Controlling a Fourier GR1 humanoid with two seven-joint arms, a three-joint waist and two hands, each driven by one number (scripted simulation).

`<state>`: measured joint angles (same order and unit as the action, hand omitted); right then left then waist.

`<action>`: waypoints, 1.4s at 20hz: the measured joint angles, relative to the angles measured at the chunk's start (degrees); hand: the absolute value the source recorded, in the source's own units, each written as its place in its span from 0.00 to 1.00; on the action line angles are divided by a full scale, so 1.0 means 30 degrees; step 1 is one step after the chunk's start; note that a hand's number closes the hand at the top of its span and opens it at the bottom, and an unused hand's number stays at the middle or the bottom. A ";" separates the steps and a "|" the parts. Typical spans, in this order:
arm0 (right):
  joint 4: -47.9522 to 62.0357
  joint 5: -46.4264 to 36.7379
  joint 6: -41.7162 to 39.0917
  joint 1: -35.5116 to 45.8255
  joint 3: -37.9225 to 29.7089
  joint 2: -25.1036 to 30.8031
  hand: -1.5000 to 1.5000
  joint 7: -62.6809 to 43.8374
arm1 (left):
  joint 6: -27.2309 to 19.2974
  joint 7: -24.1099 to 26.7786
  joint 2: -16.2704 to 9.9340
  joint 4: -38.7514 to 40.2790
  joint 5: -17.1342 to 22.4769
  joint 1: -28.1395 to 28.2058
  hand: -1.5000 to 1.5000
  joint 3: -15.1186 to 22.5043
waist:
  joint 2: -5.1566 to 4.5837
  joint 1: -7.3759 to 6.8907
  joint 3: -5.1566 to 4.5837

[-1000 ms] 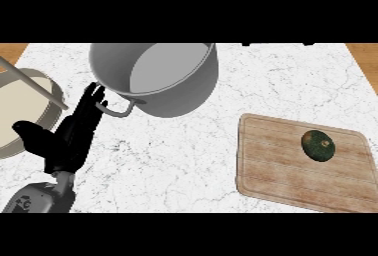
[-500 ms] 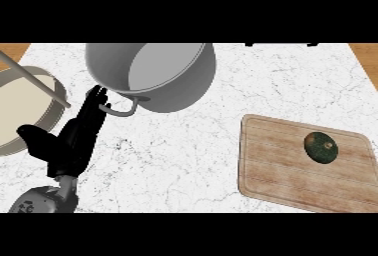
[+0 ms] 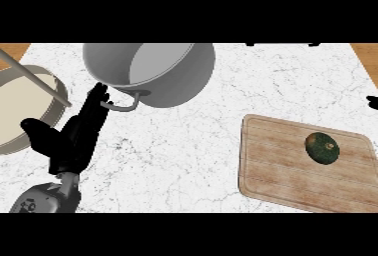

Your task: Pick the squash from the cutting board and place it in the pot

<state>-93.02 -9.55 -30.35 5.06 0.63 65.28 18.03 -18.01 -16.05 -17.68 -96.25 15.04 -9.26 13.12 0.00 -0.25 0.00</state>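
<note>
The dark green squash (image 3: 322, 147) lies on the wooden cutting board (image 3: 284, 175) at the right of the marble counter. The grey pot (image 3: 184, 75) stands at the back, left of centre, its loop handle (image 3: 122, 104) facing me. My left hand (image 3: 70, 140) is open at the left, its straight fingers (image 3: 94, 102) pointing up beside the pot's handle, and holds nothing. A small black tip of my right hand (image 3: 373, 102) shows at the right edge, above and to the right of the board and apart from the squash.
A round beige dish (image 3: 18, 117) sits at the left edge, crossed by a pale bar (image 3: 37, 80). Bare marble (image 3: 192, 150) lies between pot and cutting board. Wooden strips show at the counter's far corners.
The pot has drifted slightly left in the view. A black tip of the right hand has come in at the right edge. The left hand has barely moved.
</note>
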 measured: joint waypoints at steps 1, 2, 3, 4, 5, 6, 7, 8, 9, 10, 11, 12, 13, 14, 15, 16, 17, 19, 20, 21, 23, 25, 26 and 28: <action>0.0063 -0.0518 0.0016 0.0237 0.0266 -0.0281 0.00 -0.0316 | 0.0120 0.0069 0.0026 -0.0060 -0.0010 0.0128 0.50 -0.0073 | -0.0004 -0.0031 0.0003; 0.0140 -0.1093 0.0118 0.0227 0.0422 -0.0567 0.00 -0.0382 | 0.0202 0.0083 0.0081 -0.0033 -0.0089 0.0131 0.50 -0.0137 | -0.0002 -0.0022 0.0003; 0.0215 -0.1646 0.0324 0.0093 0.0477 -0.0841 0.00 -0.0371 | 0.0046 -0.0124 0.0211 -0.0198 -0.0310 0.0184 0.50 -0.0046 | 0.0002 -0.0001 0.0004; 0.0180 -0.2042 0.0373 -0.0239 0.0313 -0.0886 0.00 -0.0183 | 0.0213 -0.0126 0.0188 -0.0125 -0.0266 0.0185 0.50 -0.0270 | 0.0015 0.0046 0.0013; 0.0429 -0.2534 0.0429 -0.0197 0.0344 -0.1113 0.00 -0.0086 | 0.0378 -0.0246 0.0194 -0.0003 -0.0230 -0.0067 0.50 -0.0475 | 0.0009 0.0053 0.0009; 0.0314 -0.2879 0.0459 -0.0340 0.0318 -0.1472 0.00 -0.0146 | 0.0583 -0.0257 0.0190 0.0052 -0.0212 -0.0095 0.50 -0.0694 | 0.0008 0.0072 0.0007; 0.0241 -0.2998 0.0196 -0.0092 0.0283 -0.1839 0.00 -0.0499 | 0.0599 -0.0238 0.0345 0.0075 -0.0395 -0.0031 0.50 -0.0678 | 0.0004 0.0066 0.0009; 0.0131 -0.3213 0.0141 -0.0109 0.0205 -0.2195 0.00 -0.0640 | 0.0740 -0.0096 0.0402 -0.0087 -0.0455 0.0310 0.50 -0.0734 | 0.0008 0.0063 0.0003; -0.0053 -0.3394 0.0113 -0.0185 0.0113 -0.2577 0.00 -0.0835 | 0.0946 0.0041 0.0482 -0.0100 -0.0474 0.0458 0.50 -0.0800 | 0.0017 0.0073 0.0006; -0.0059 -0.3541 0.0001 -0.0113 0.0022 -0.2851 0.00 -0.0858 | 0.0977 0.0261 0.0716 0.0087 -0.0661 0.0394 0.50 -0.0761 | 0.0050 0.0072 0.0032; -0.0331 -0.3594 -0.0171 -0.0097 -0.0155 -0.3098 0.00 -0.1062 | 0.1220 0.0399 0.0659 -0.0009 -0.0634 0.0626 0.50 -0.0945 | 0.0050 0.0078 0.0032; -0.0659 -0.3766 -0.0116 -0.0415 -0.0263 -0.3420 0.00 -0.1110 | 0.1146 0.0212 0.0800 -0.0145 -0.0772 0.0663 0.50 -0.0910 | 0.0053 0.0101 0.0021; -0.0925 -0.3604 -0.0507 -0.0413 -0.0634 -0.3459 0.00 -0.1202 | 0.1205 0.0063 0.0845 -0.0165 -0.0830 0.0634 0.50 -0.0995 | 0.0052 0.0115 0.0030; -0.1195 -0.3776 -0.0538 -0.0444 -0.0643 -0.3880 0.00 -0.1518 | 0.1243 -0.0116 0.0947 -0.0238 -0.0914 0.0602 0.50 -0.0996 | 0.0052 0.0117 0.0017; -0.1342 -0.3890 -0.0646 -0.0480 -0.0777 -0.4203 0.00 -0.1651 | 0.1483 -0.0168 0.0924 -0.0123 -0.0821 0.0500 0.50 -0.1264 | 0.0045 0.0118 0.0016; -0.1604 -0.4015 -0.0849 -0.0545 -0.0917 -0.4485 0.00 -0.1836 | 0.1422 -0.0220 0.1084 -0.0187 -0.1053 0.0551 0.50 -0.1239 | 0.0041 0.0120 0.0014; -0.1850 -0.4123 -0.0997 -0.0667 -0.1048 -0.4800 0.00 -0.2021 | 0.1356 -0.0360 0.1193 -0.0425 -0.1240 0.0710 0.50 -0.1224 | 0.0038 0.0120 0.0009; -0.2040 -0.4583 -0.1140 -0.0744 -0.1057 -0.5493 0.00 -0.2383 | 0.1764 -0.0445 0.1211 -0.0100 -0.1176 0.0429 0.50 -0.1619 | 0.0026 0.0121 0.0003; -0.1995 -0.4844 -0.1192 -0.0651 -0.0953 -0.5822 0.00 -0.2655 | 0.2005 -0.0044 0.1271 0.0062 -0.1151 0.0548 0.50 -0.1767 | 0.0040 0.0103 0.0016; -0.1927 -0.5129 -0.1247 -0.0432 -0.0779 -0.6136 0.00 -0.3002 | 0.1963 -0.0210 0.1394 0.0362 -0.1244 0.0107 0.50 -0.1851 | 0.0033 0.0098 0.0017; -0.1754 -0.5777 -0.1281 -0.0138 -0.0696 -0.6667 0.00 -0.3353 | 0.1924 -0.0538 0.1549 0.0004 -0.1478 0.0284 0.50 -0.1852 | 0.0018 0.0069 0.0010; -0.1221 -0.6766 -0.1000 0.0104 -0.0372 -0.7072 0.00 -0.3499 | 0.2007 -0.0580 0.1718 -0.0174 -0.1585 0.0450 0.50 -0.1827 | 0.0007 0.0035 0.0004; -0.1070 -0.7150 -0.0998 0.0289 -0.0250 -0.7265 0.00 -0.3665 | 0.2057 -0.0475 0.1770 -0.0466 -0.1696 0.0819 0.50 -0.1773 | 0.0006 0.0016 0.0006; -0.0827 -0.7813 -0.0958 0.0350 -0.0217 -0.7725 0.00 -0.3754 | 0.2158 -0.0940 0.1846 -0.0645 -0.1793 0.0697 0.50 -0.1915 | 0.0004 0.0032 0.0001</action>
<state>-95.50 -32.99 -33.22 6.11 -0.02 42.11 6.77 -11.53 -18.88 -12.14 -98.19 9.66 -7.17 7.37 0.01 -0.15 0.01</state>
